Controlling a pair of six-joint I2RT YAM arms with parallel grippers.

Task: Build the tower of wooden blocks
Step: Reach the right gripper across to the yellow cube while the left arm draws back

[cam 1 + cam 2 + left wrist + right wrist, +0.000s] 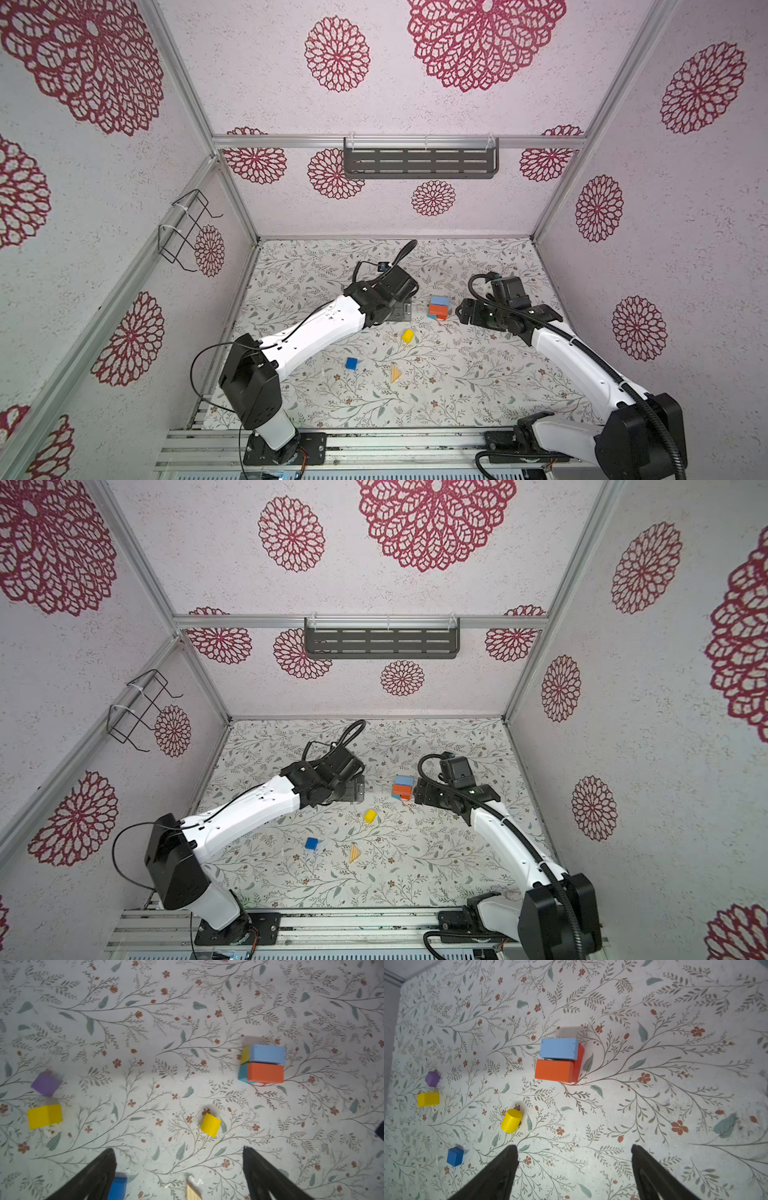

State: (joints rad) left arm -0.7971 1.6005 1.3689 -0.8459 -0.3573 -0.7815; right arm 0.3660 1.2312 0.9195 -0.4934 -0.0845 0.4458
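Observation:
The tower [439, 307] [403, 787] is a low two-layer stack near the middle of the table. A light blue brick [559, 1049] and an orange brick [554, 1071] lie side by side on top. Under them show a red block [579, 1064], a yellow block [245, 1054] and a teal block [242, 1073]. Loose wood blocks lie around it: a yellow cylinder [407, 336], a blue cube [351, 363], a wooden wedge [396, 372], a purple cube [432, 1078] and a yellow brick [428, 1099]. My left gripper [179, 1153] hangs open above the mat, left of the stack. My right gripper [574, 1149] is open too, just right of the stack.
The left arm [316, 328] reaches in over the purple cube and yellow brick, hiding them in both top views. The floral mat [478, 374] ends at the cage walls. A grey shelf [419, 162] and a wire rack [187, 228] hang on the walls.

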